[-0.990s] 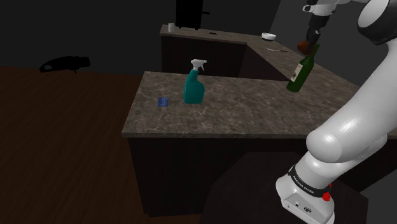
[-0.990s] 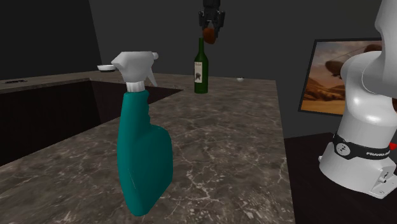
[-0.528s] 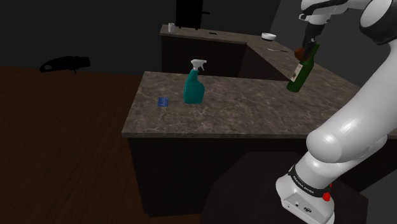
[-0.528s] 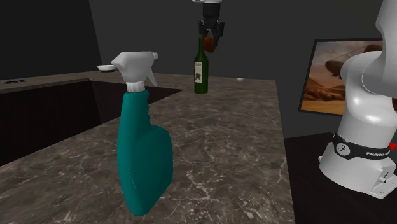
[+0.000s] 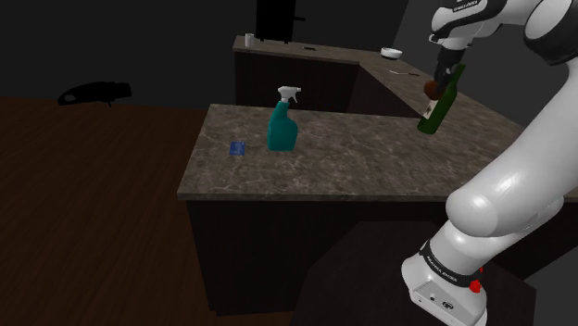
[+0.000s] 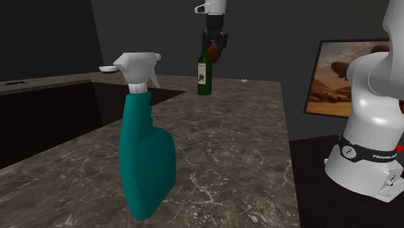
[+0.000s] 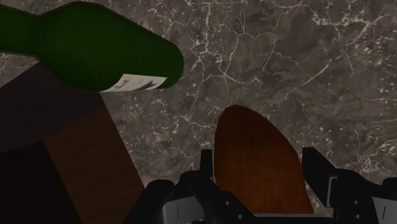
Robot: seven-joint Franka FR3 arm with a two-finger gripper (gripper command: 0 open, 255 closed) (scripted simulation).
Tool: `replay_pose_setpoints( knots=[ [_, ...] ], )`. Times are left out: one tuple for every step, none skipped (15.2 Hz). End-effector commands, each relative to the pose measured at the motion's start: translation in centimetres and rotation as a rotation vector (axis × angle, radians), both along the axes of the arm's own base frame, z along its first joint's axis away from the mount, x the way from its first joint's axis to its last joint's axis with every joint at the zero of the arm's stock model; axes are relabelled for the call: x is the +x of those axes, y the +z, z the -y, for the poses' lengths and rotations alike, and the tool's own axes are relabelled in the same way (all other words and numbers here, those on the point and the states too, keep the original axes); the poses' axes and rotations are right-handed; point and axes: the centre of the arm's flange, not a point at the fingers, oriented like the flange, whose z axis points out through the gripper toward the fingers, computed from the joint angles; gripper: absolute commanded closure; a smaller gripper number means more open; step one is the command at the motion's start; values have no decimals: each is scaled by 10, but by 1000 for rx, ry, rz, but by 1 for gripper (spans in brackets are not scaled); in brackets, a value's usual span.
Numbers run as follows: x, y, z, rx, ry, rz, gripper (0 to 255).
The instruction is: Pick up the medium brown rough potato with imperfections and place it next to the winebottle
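The black jaws pinch a brown, smooth-sided oval potato [image 7: 257, 159], one finger on each flank. It hangs in the air, well above the dark veined-stone table [image 5: 352, 167]. In the second exterior view the potato [image 6: 211, 52] sits level with the neck of the dark green glass wine bottle [image 6: 204, 71] and just beside it. In the shoulder view the potato [image 5: 431, 89] overlaps the bottle [image 5: 438, 102], so how wide the gap is there I cannot tell. The wrist view shows bare stone [image 7: 286, 63] under the potato, with the bottle [image 7: 89, 51] off to one side, standing close to the table's edge.

I judge the carry nearly finished, with lowering and release to come. The main risk is the bottle. It is tall and narrow, and a finger or the potato brushing its neck on the way down could tip it. Standing near the edge, it might then go over the side. Letting go from this height is the other hazard. The rounded potato would likely bounce or roll, either into the bottle or away from it. A teal plastic spray bottle [image 5: 282, 125] stands well apart and is no obstacle.
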Motion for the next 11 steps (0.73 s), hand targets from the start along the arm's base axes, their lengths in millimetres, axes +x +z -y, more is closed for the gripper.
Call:
replay_pose_setpoints(
  knots=[
    [-1, -10, 1, 0, 0, 0, 255],
    [-1, -15, 1, 0, 0, 0, 255],
    [-1, -20, 1, 0, 0, 0, 255],
    [-1, -26, 1, 0, 0, 0, 255],
    [-1, -31, 1, 0, 0, 0, 255],
    [-1, -36, 1, 0, 0, 0, 255],
    [-1, -41, 1, 0, 0, 0, 255],
    [-1, -47, 1, 0, 0, 0, 255],
    [-1, -52, 1, 0, 0, 0, 255],
    [-1, -57, 1, 0, 0, 0, 255],
    [-1, -62, 1, 0, 0, 0, 255]
  ],
)
